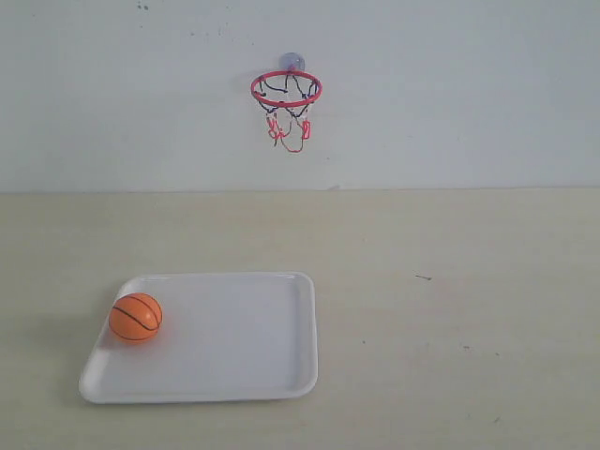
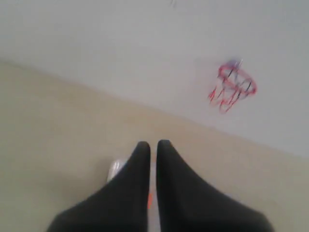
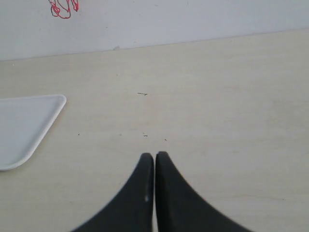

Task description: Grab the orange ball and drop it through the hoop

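Observation:
The orange ball (image 1: 135,317) with black seams lies at the left side of a white tray (image 1: 253,375) on the table. The hoop (image 1: 286,90), red ring with dark and red net, hangs by its suction cup on the back wall above the tray. Neither arm shows in the exterior view. My left gripper (image 2: 153,143) is shut and empty above the table; an orange sliver of the ball (image 2: 149,199) shows through the slit between its fingers, and the hoop (image 2: 234,87) appears blurred on the wall. My right gripper (image 3: 154,154) is shut and empty over bare table.
The tray's corner (image 3: 29,123) appears in the right wrist view, with the net's red strings (image 3: 63,8) on the wall beyond. The pale wooden table (image 1: 450,309) stretches to the right of the tray. A small dark speck (image 1: 424,277) lies there.

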You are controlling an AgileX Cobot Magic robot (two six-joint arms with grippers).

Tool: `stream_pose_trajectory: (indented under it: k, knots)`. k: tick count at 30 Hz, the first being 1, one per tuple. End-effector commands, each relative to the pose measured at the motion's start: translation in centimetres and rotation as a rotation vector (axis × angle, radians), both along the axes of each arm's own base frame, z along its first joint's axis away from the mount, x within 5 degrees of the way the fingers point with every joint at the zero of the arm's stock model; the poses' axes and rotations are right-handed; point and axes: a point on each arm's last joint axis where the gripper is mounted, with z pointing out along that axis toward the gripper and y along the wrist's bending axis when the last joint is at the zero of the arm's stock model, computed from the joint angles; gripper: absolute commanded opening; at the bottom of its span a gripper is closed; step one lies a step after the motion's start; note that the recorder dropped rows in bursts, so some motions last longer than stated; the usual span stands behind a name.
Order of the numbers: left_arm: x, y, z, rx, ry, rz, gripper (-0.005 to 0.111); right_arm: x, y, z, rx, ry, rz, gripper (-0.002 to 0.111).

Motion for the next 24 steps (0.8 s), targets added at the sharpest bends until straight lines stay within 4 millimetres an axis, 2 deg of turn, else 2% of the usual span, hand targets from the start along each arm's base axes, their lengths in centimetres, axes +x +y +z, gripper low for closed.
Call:
stream_pose_trajectory:
  k: [1,4,7,9,14,17,22,24]
  knots:
    - [4.1,-0.3,-0.9,0.044,0.304,-0.023,0.004,0.0,0.0,0.1,-0.006,-0.016,0.003,0.0]
    - [6.6,-0.5,-2.6,0.052,0.406,-0.029,0.004,0.0,0.0,0.1,-0.006,-0.016,0.003,0.0]
    - [8.7,-0.7,-3.6,0.235,0.372,-0.137,0.004,0.0,0.0,0.1,-0.006,-0.016,0.003,0.0]
    - [10.1,-1.1,-4.3,0.286,0.416,-0.207,0.004,0.0,0.0,0.1,-0.006,-0.016,0.003,0.0]
    - [14.2,-2.0,-6.4,0.254,0.582,-0.301,0.007,0.0,0.0,0.1,-0.006,-0.016,0.003,0.0]
    - [16.3,-2.5,-7.3,0.249,0.666,-0.364,0.023,0.0,0.0,0.1,-0.006,-0.016,0.003,0.0]
    - [19.3,-3.4,-8.6,0.225,0.745,-0.446,0.064,0.0,0.0,0.1,-0.006,-0.016,0.003,0.0]
    - [20.3,-3.6,-9.2,0.211,0.749,-0.459,0.075,0.0,0.0,0.1,-0.006,-0.016,0.003,0.0]
